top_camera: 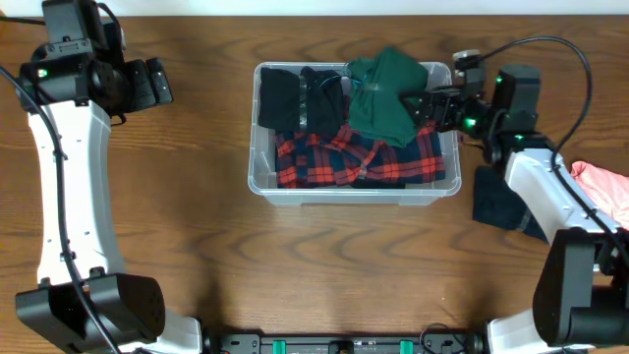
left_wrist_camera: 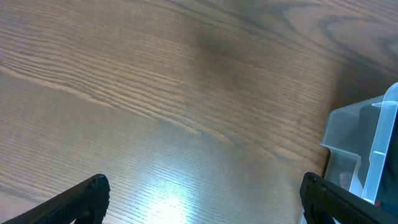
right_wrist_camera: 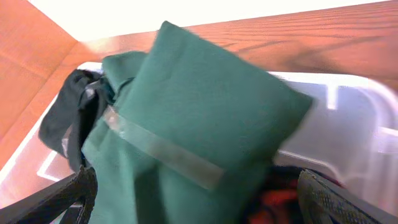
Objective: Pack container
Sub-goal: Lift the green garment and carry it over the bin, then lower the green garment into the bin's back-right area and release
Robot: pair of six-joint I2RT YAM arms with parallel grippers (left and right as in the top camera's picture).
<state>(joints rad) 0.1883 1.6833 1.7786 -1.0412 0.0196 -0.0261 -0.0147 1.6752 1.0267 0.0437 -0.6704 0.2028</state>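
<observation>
Bright overhead light; table (left_wrist_camera: 186, 93) glare; right-wrist blur

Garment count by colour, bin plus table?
Green garment: 1, in the container
Red plaid garment: 1, in the container
Black pieces: 2, in the container; may be one garment
Navy cloth: 1, on the table
Pink cloth: 1, on the table
Total: 6

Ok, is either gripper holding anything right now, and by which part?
Nothing appears held. The left gripper is open over the table; the right gripper is open at the green garment in the container, not clamping it.
</observation>
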